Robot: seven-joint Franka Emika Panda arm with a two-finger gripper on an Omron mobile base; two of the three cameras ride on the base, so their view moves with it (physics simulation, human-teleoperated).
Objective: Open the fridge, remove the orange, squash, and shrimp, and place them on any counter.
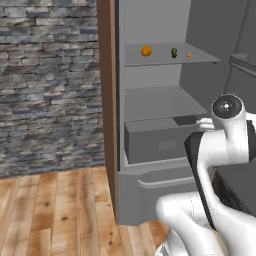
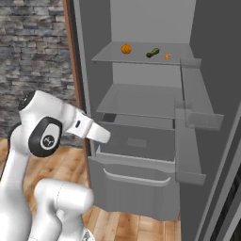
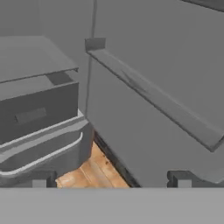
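The fridge (image 2: pixel 141 117) stands open beside a brown wooden panel (image 1: pixel 106 100) and a stone wall (image 1: pixel 50 85), its door (image 2: pixel 212 141) swung wide to the right with door bins (image 2: pixel 200 120) facing inward. On the upper shelf (image 1: pixel 160 61) lie 3 items in a row, apart from one another: the orange (image 1: pixel 146 51) at the left, the dark green squash (image 1: pixel 174 52) in the middle and the tiny shrimp (image 1: pixel 189 56) at the right. Below sit a bare shelf and a grey drawer (image 2: pixel 136 141). The gripper (image 3: pixel 111 179) hangs low in front of the fridge, its 2 fingers (image 3: pixel 41 180) spread wide apart and holding nothing, looking toward the inside of the door and the wooden floor (image 3: pixel 94 170).
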